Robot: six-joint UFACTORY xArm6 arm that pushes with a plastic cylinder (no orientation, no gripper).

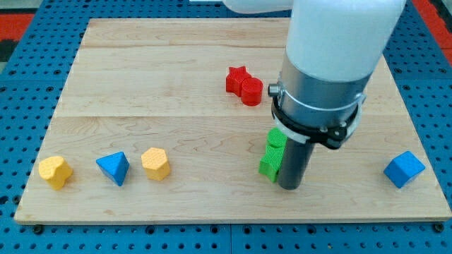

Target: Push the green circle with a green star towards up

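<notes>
Two green blocks touch each other right of the board's centre: a lower one (270, 161) and an upper one (275, 138), both partly hidden by the arm, so I cannot tell which is the circle and which the star. My tip (290, 186) stands on the board right beside the lower green block, at its right side and slightly below it. The thick white and grey arm body (325, 70) rises above and covers the right part of the green blocks.
A red star (236, 78) and a red cylinder (251, 92) touch each other above the green blocks. A yellow block (55, 171), a blue triangular block (113, 168) and a yellow hexagonal block (155, 164) line the bottom left. A blue cube (404, 169) sits at the right edge.
</notes>
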